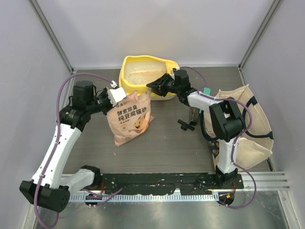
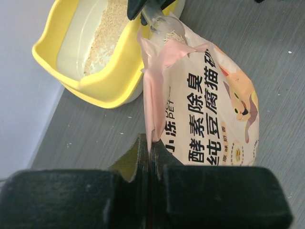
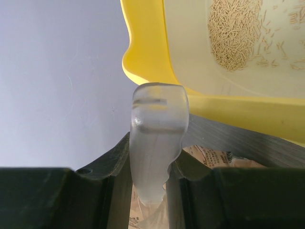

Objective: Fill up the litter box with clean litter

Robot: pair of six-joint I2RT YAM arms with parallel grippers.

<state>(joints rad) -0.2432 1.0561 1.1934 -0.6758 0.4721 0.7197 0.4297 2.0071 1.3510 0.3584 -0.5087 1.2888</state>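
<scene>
Grey bench (image 1: 167, 148): left fingers (image 2: 71, 198) clamp the litter bag (image 1: 129, 119) by its side edge; right fingers (image 3: 257, 195) hold a clear scoop at its mouth, litter box (image 1: 123, 76) just beyond them.

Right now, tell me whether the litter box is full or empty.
Barely filled: the litter box holds only a thin patch of pale granules, with much whitish floor bare.

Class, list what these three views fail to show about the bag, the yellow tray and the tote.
1. How full the bag is: every view, opaque film hides it.
2. Litter box, near right corner: top view, right gripper covers it.
3. Tote contents: top view, its own cloth hides them.
4. Small dark object: top view, too small to name.
</scene>
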